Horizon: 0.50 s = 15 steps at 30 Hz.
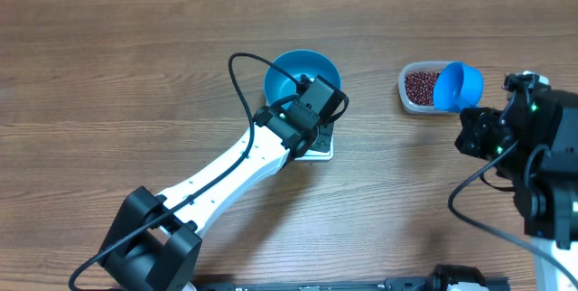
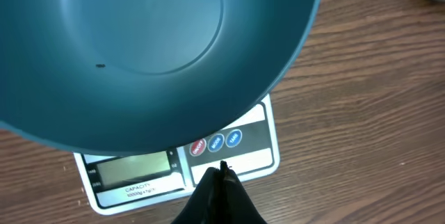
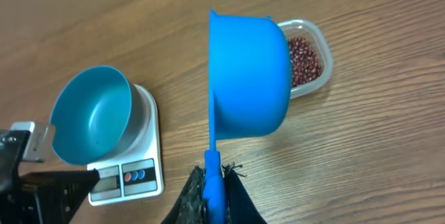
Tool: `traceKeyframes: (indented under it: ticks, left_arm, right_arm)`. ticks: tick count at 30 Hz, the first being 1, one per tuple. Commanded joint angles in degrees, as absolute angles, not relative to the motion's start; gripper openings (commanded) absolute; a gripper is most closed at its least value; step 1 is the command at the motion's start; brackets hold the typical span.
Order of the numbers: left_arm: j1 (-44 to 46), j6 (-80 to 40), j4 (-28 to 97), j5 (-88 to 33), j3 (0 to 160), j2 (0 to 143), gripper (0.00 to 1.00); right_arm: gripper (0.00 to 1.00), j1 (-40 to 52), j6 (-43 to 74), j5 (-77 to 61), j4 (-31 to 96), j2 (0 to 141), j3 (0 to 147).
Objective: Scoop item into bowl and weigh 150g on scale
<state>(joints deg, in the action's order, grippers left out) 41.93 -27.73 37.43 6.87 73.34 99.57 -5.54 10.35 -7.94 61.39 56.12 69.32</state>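
The round blue bowl [image 1: 302,72] sits on the white scale [image 1: 319,150] and holds only a tiny dark speck. My left gripper [image 2: 222,168] is shut and empty, its tips over the scale's front panel [image 2: 259,156] just below the three buttons [image 2: 215,142]. My right gripper [image 3: 213,177] is shut on the handle of a blue scoop [image 3: 250,78]. The scoop is turned on its side above the near end of a clear tub [image 3: 311,62], and no beans show inside it. The red-brown beans [image 1: 420,85] lie in that tub.
The left arm [image 1: 217,178] reaches diagonally from the front left up to the scale. The right arm's dark body [image 1: 528,146] stands at the right edge. Bare wooden tabletop [image 1: 117,74] surrounds the scale and the tub.
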Motion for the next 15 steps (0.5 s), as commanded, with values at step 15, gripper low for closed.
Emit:
traceKeyframes:
  ticks: [15]
  left_arm:
    - [42.06,-24.32,32.71,6.59,66.59,100.03,0.04]
  right_arm:
    - [0.04,-6.20,5.67,-11.68,60.20,58.22,70.96]
